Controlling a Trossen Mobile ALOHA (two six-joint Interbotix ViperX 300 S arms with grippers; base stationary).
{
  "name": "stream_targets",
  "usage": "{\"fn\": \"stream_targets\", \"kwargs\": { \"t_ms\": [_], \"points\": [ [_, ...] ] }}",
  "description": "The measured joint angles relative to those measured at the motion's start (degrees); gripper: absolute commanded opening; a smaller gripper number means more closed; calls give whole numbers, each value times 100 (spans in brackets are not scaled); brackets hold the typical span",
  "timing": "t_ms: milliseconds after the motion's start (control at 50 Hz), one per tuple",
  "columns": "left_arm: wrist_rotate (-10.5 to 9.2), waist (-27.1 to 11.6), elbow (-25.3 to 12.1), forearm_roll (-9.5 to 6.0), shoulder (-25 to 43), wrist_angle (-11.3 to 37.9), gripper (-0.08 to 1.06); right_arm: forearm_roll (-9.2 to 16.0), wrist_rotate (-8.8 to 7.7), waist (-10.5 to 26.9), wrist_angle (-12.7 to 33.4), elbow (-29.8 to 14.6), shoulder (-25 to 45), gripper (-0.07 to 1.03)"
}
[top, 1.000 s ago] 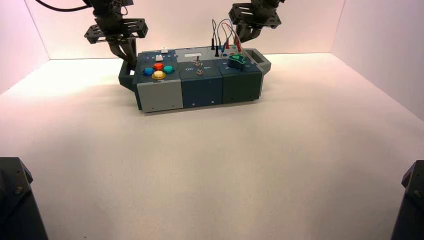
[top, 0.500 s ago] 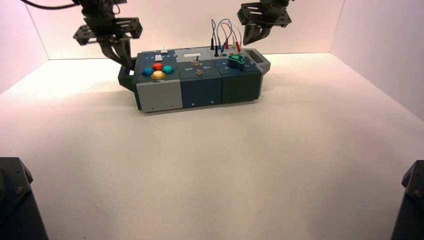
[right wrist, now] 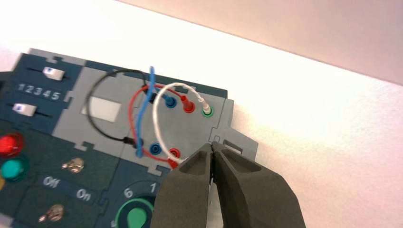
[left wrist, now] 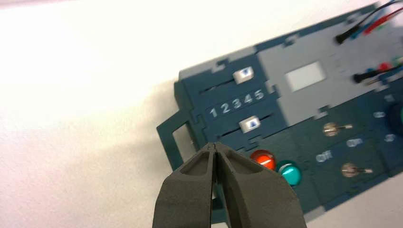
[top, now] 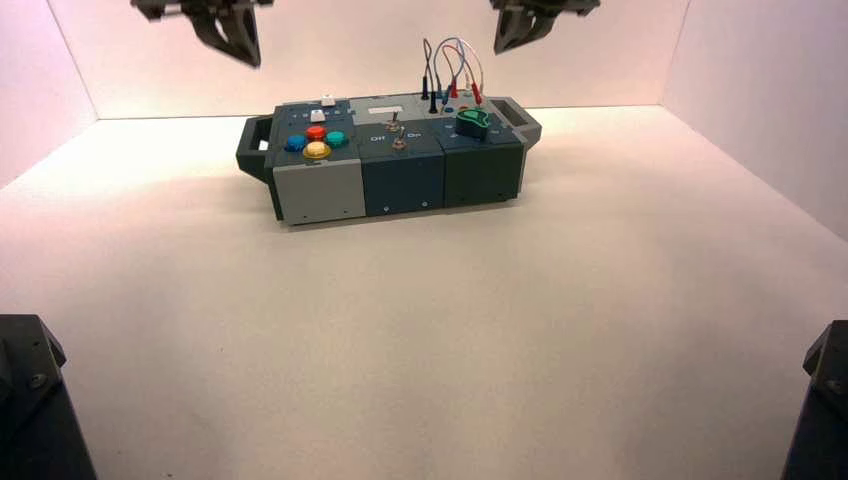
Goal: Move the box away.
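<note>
Both grippers hang high over the box [top: 385,160], which sits toward the far wall of the white tabletop [top: 450,330], slightly turned. The left gripper [top: 232,35] is above the box's left end, fingertips pressed together, empty; the right gripper [top: 520,28] is above the right end near the wires, also pinched closed w/ nothing in it, per the wrist views.

Risks, as judged from here: if the right arm descends again, its closed tips could snag the looped jumper wires [right wrist: 142,109], which arch up beside the right handle [top: 518,112], and yank a plug out. A push on one end only would likely swing the long box round rather than slide it straight. A low pass by the left arm could knock the two white sliders [left wrist: 247,99] or press the coloured buttons [top: 316,140]. Whether the box is far enough away to count as done can't be told.

The box: long, low, teal-and-grey, in three modules, w/ a handle at each end. Left module carries red, blue, yellow and teal round buttons; behind them two sliders flank a scale numbered 1–5. Middle section has two toggle switches [left wrist: 344,147] w/ Off/On lettering. Right module has a green knob [top: 473,122] and sockets joined by black, blue, red and white leads.
</note>
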Motion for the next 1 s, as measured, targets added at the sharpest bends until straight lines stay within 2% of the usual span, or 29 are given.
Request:
{"fn": "stream_targets", "kwargs": {
  "t_ms": [200,420,660,700,760,1000],
  "points": [
    [9,-44,299,18,-510,-290,-3,-9,0,0,-9,264,-404,-2],
    [0,-44,835,44,-949,-694,-3,0,35,-114,-158,642,-809,-2],
    [9,0,1125,53,-1090,-853,-3,18,62,-431,-448,1336,-1389,-2],
    [9,0,1125,53,-1090,-853,-3,18,62,-431,-448,1336,-1389,-2],
    [9,9,1257,53,-1134,-984,-3,18,53,-545,-615,1617,-1608,-2],
    [9,211,1547,53,-1371,-1178,-3,26,62,-712,-914,2241,-2136,-2]
  ]
}}
